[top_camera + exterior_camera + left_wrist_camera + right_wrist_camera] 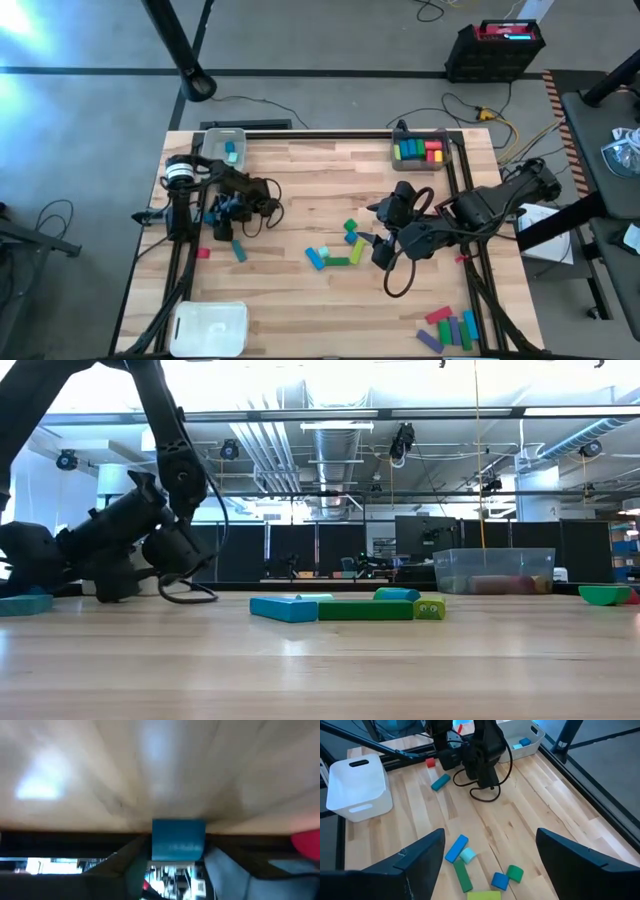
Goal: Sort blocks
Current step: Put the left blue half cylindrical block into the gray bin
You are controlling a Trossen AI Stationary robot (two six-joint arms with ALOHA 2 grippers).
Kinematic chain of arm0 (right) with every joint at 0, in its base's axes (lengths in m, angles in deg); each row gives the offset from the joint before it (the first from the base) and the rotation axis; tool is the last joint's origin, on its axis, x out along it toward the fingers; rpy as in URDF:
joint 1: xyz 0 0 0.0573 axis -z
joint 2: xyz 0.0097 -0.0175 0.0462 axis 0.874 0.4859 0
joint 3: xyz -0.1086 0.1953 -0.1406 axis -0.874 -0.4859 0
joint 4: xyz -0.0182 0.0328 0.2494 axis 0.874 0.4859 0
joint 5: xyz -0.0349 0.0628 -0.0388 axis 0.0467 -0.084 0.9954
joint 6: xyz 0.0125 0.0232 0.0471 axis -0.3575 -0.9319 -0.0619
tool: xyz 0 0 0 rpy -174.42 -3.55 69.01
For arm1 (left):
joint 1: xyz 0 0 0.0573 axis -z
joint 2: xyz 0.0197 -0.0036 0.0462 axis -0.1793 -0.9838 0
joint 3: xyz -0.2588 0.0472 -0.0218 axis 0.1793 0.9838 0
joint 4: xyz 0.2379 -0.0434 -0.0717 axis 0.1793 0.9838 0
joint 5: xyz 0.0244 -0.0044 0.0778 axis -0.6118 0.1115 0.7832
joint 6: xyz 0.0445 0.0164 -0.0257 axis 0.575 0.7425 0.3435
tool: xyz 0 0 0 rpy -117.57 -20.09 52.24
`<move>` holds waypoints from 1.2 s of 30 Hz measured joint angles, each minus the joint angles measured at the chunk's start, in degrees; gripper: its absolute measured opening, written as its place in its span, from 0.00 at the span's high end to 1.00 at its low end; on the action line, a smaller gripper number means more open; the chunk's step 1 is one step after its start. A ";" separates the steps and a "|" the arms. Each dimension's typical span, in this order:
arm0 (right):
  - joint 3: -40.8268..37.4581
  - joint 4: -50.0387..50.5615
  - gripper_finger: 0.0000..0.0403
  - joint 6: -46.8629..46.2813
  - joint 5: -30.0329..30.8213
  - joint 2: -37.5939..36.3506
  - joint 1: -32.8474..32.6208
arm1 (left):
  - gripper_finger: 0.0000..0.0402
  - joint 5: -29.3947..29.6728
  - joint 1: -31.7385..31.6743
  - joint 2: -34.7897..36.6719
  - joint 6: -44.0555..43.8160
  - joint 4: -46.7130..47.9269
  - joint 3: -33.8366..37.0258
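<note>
A blue block (178, 839) sits between the fingers of my left gripper (222, 216), which is low over the table's left part and shut on it. A teal block (240, 250) and a red block (203, 253) lie just near of it. In the middle lie a blue bar (316, 258), a green bar (337, 261), a yellow block (358, 250), a green block (350, 226) and a small blue block (351, 238). My right gripper (490, 842) hangs open just right of this cluster, touching nothing. My left gripper pinches the blue block by two opposite sides (156, 842) between its two fingers. The block's end face points forward past the fingertips. Whether it rests on the table or is lifted clear, I cannot tell.
A clear tray (225, 145) with teal and blue blocks stands at the far left. A tray (420, 150) with mixed coloured blocks stands at the far right. A white tray (210, 325) is near left. Several blocks (450, 328) lie near right.
</note>
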 joint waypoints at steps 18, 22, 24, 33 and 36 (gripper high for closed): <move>-0.02 -0.22 0.25 -2.74 -1.51 -0.43 -0.02 | 0.52 0.80 0.01 0.97 0.98 -3.15 1.66; -0.02 -0.21 0.25 -3.60 -2.90 -0.43 -0.02 | 0.60 1.17 0.01 1.01 1.26 -3.19 1.82; -0.02 -0.21 0.25 -3.54 -2.98 -0.43 -0.02 | 0.66 1.28 -0.01 1.06 1.32 -3.18 1.85; -0.02 -0.04 0.30 -0.27 -2.89 -1.77 0.97 | 0.72 0.90 0.62 5.55 -0.25 5.75 -4.11; -0.02 -0.05 0.32 0.72 -2.70 -2.87 2.33 | 0.72 -2.67 1.25 10.15 -0.48 7.07 -7.16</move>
